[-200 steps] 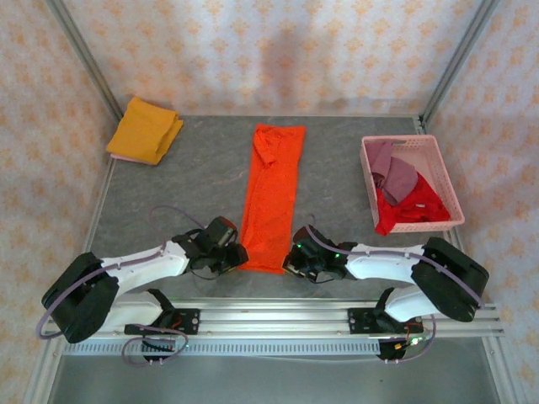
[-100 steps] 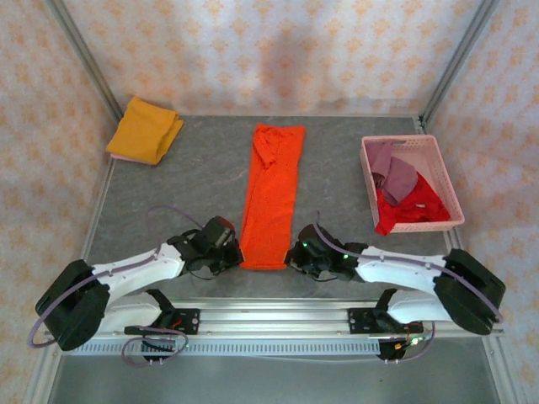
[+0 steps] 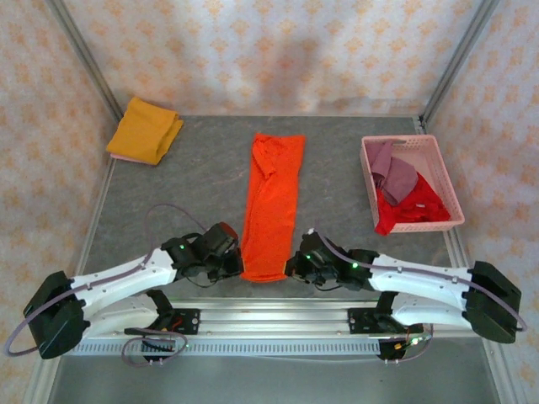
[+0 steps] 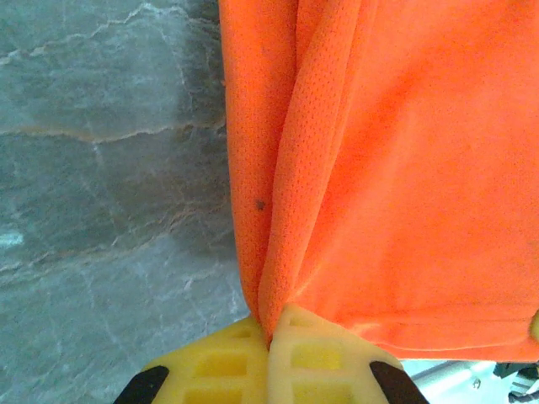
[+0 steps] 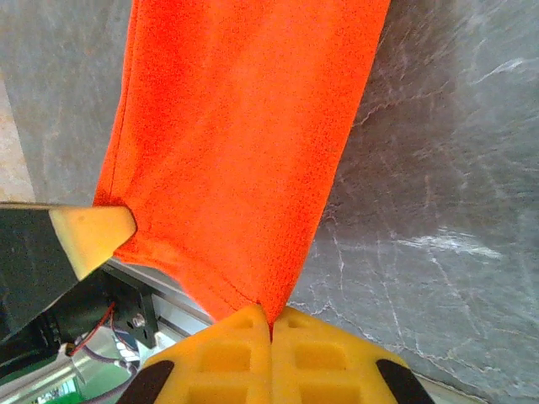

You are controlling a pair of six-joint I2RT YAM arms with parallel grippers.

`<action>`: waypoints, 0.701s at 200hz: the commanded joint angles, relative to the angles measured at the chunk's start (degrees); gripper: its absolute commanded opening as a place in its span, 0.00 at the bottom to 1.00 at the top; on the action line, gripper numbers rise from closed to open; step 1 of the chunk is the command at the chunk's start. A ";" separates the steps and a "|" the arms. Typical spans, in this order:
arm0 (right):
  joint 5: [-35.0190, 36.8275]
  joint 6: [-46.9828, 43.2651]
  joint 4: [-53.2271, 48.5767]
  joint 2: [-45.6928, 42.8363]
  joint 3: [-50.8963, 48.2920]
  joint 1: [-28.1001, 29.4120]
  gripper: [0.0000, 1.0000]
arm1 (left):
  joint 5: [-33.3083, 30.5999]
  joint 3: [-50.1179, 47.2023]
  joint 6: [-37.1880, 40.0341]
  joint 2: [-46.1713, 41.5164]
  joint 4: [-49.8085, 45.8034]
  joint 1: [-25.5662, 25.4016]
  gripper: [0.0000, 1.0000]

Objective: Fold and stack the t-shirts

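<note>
The orange t-shirt (image 3: 272, 202) lies in the middle of the grey counter (image 3: 185, 194). It is folded into one long, thin strip. The strip runs from the near edge, where the arms are, straight away toward the back wall.

The left pincer (image 3: 238, 269) is closed tight on the near left corner of the strip. The right pincer (image 3: 291, 268) is closed tight on the near right corner. In each wrist view the yellow fingers meet with a bit of orange cloth pinched between them. So the shirt's near end is held in both pincers, and each arm is just as near to its own corner. The near end looks lifted a little off the counter, and the far end lies flat.

I think the next move is to carry the near end over to the far end, folding the strip in half. Both pincers need to go the same way together, along the strip, or the fold will come out crooked.

The cloth is bright orange and soft, with tiny holes in the weave. It has a long crease near its left side.

A folded mustard yellow t-shirt (image 3: 145, 129) sits at the far left corner. A red t-shirt (image 3: 411, 206) and a mauve t-shirt (image 3: 396, 172) lie bunched in the pink basket (image 3: 413, 140) on the right.
</note>
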 commanded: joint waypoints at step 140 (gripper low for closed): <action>-2.48 -22.83 -10.16 11.24 18.17 -23.14 0.00 | -6.13 25.98 16.24 17.87 -9.52 11.04 0.00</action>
